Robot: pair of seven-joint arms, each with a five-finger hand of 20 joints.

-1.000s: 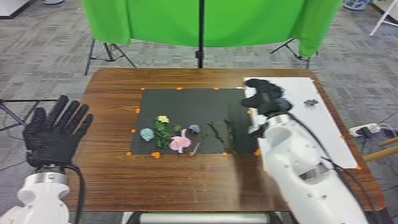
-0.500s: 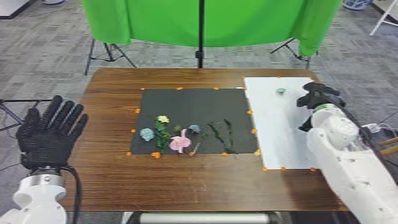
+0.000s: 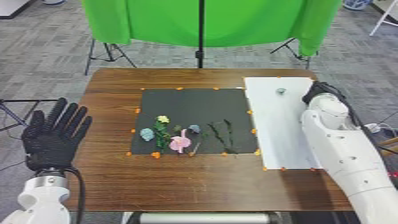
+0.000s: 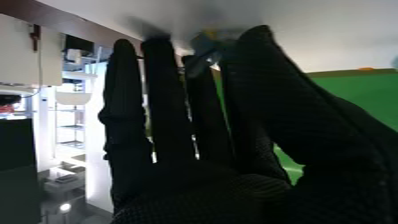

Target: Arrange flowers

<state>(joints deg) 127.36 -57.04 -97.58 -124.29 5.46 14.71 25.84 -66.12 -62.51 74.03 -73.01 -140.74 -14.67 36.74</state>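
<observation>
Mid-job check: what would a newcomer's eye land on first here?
Probably the big green cloth hanging beyond the table. Next, the pink flower near the close edge of the dark mat, then the left robot hand, fingers straight, at the table's left side.

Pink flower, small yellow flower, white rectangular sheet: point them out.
Pink flower (image 3: 180, 143): head view, on its bloom.
Small yellow flower (image 3: 163, 119): head view, on its bloom.
White rectangular sheet (image 3: 280, 125): head view, bare middle.

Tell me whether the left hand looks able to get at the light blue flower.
Probably yes: the left hand is open beside the table, the light blue flower lies toward the left of the black mat, and nothing seems to stand between them.
</observation>
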